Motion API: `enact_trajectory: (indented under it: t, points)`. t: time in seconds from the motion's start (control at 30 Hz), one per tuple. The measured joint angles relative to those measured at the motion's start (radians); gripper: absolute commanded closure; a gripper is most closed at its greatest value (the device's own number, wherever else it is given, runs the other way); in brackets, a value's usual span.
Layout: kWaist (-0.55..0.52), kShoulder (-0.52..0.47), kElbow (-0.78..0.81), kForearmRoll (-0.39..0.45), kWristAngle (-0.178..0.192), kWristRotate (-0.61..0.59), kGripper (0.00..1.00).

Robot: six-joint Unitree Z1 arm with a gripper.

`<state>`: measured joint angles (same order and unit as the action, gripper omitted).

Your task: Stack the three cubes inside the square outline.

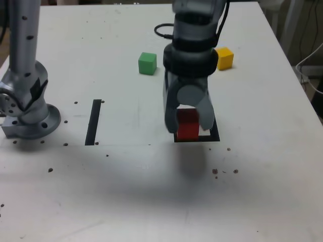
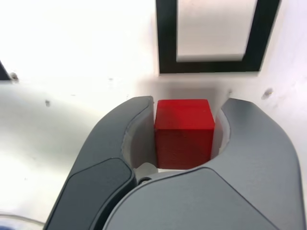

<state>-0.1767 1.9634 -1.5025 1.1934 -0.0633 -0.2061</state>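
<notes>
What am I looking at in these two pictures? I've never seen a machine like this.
It is a grey robot arm bolted to a white table. Its round base stands at the exterior view's left, and the arm reaches over to a gripper, the claw-like hand. One picture comes from a camera off the arm, looking across the table. The other comes from a camera on the wrist, looking down past the two fingers. They are closed on a red cube, held just short of a black square outline. A green cube and a yellow cube sit farther back, apart from each other. A straight black strip lies near the base.
</notes>
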Motion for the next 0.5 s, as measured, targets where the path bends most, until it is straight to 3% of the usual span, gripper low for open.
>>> enact_trajectory:
  t: [0.2, 0.5]
  points:
    - [0.079, 0.046, -0.021, 0.033, 0.006, 0.082, 0.62]
    - [0.118, 0.068, -0.037, 0.007, 0.078, 0.119, 0.75]
